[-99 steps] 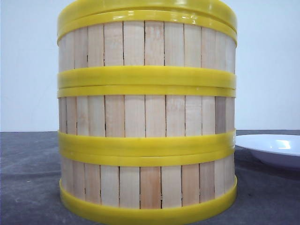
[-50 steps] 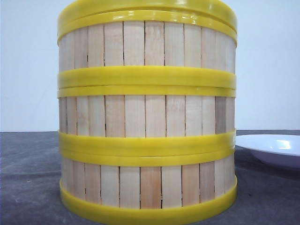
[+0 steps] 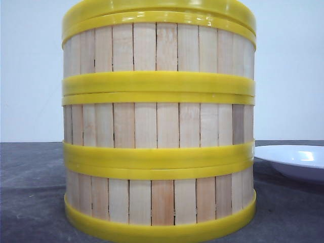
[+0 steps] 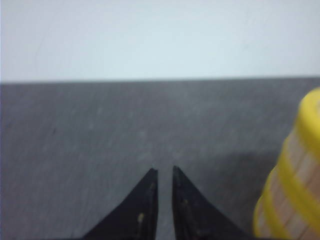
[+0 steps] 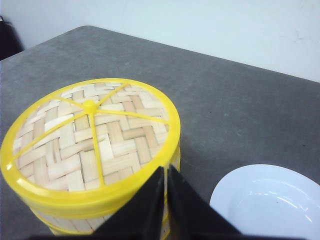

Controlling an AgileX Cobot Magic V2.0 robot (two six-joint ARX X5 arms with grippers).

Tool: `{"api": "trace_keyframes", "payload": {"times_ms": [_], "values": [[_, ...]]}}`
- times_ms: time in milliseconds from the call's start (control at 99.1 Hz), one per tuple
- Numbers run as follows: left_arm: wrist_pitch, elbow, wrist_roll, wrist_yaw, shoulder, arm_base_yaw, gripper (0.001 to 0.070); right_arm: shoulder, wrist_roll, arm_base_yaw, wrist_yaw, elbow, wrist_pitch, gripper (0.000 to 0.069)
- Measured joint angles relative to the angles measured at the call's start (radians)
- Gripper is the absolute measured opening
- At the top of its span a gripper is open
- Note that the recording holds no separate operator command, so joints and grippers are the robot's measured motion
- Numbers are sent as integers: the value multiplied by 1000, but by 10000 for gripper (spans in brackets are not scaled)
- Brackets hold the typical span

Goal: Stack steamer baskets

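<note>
Three steamer baskets stand stacked in one column close to the front camera: the bottom basket (image 3: 158,201), the middle basket (image 3: 158,125) and the top basket (image 3: 158,48). A woven lid (image 5: 90,135) with a yellow knob caps the stack. My right gripper (image 5: 165,169) is shut and empty, just above and beside the lid's rim. My left gripper (image 4: 163,170) is shut with nothing in it, low over the bare table, and the stack (image 4: 295,190) shows off to one side of it. Neither gripper appears in the front view.
A white plate (image 3: 296,159) lies on the dark grey table (image 3: 30,192) right of the stack; in the right wrist view the plate (image 5: 270,200) is close beside the fingers. A pale wall stands behind the table.
</note>
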State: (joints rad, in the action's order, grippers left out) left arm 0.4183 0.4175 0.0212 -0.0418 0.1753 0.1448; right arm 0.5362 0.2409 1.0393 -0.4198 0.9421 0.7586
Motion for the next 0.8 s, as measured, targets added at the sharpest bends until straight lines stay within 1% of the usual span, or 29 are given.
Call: {"api": "trace_keyframes", "payload": {"times_ms": [131, 283, 383, 515, 696, 797], "values": [[-73, -100, -32, 2, -17, -24, 25, 0, 0, 0, 0, 0, 0, 4], [-138, -208, -40, 19, -82, -37, 25, 0, 0, 0, 0, 0, 0, 4], [-144, -266, -41, 19, -128, -45, 25, 0, 0, 0, 0, 0, 0, 4], [-143, -310, -48, 19, -172, -61, 25, 0, 0, 0, 0, 0, 0, 4], [-162, -344, -48, 20, -171, -89, 25, 0, 0, 0, 0, 0, 0, 4], [-177, -362, -48, 21, -170, -92, 25, 0, 0, 0, 0, 0, 0, 4]]}}
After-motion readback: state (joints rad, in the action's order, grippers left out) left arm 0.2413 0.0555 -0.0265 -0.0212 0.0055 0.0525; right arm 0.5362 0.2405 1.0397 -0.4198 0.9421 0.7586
